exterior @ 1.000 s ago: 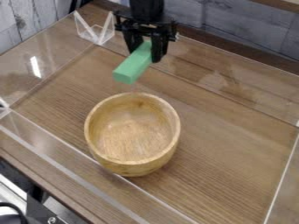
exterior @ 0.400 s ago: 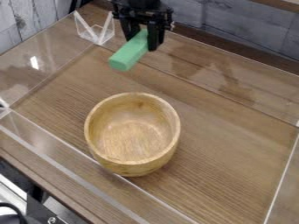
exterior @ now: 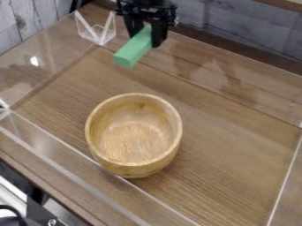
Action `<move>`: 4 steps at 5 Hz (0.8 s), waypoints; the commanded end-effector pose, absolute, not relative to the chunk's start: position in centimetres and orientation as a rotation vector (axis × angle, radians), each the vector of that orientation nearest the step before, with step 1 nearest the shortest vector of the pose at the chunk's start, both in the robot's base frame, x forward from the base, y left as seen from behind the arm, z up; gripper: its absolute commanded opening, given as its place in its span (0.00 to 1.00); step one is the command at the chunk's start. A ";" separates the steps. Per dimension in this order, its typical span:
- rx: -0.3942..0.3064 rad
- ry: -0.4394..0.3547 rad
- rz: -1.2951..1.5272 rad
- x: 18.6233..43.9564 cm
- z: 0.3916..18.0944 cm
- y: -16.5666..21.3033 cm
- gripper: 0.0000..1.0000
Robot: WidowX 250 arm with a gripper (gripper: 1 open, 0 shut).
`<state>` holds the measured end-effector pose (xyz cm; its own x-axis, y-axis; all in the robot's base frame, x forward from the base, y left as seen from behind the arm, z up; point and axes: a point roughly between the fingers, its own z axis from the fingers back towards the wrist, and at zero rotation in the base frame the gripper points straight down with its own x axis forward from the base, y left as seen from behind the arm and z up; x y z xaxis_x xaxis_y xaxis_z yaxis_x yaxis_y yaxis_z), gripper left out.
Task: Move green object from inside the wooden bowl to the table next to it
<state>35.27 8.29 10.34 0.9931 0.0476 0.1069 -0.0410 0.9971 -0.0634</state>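
Observation:
The green object (exterior: 133, 50) is a bright green block hanging tilted in the air above the far part of the table (exterior: 224, 124). My gripper (exterior: 150, 37) is shut on the block's upper end, its black fingers on either side. The wooden bowl (exterior: 133, 133) stands empty near the table's front middle, well below and in front of the block.
Clear acrylic walls (exterior: 48, 53) border the tabletop on all sides. A small clear stand (exterior: 94, 29) sits at the back left corner, just left of the gripper. Bare wood-grain surface lies to the right of the bowl and behind it.
The gripper has carried the green block a little up and towards the back left, away from the bowl. In the last moment it has hardly moved.

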 end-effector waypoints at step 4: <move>-0.043 -0.182 0.005 35.1 12.2 9.2 0.00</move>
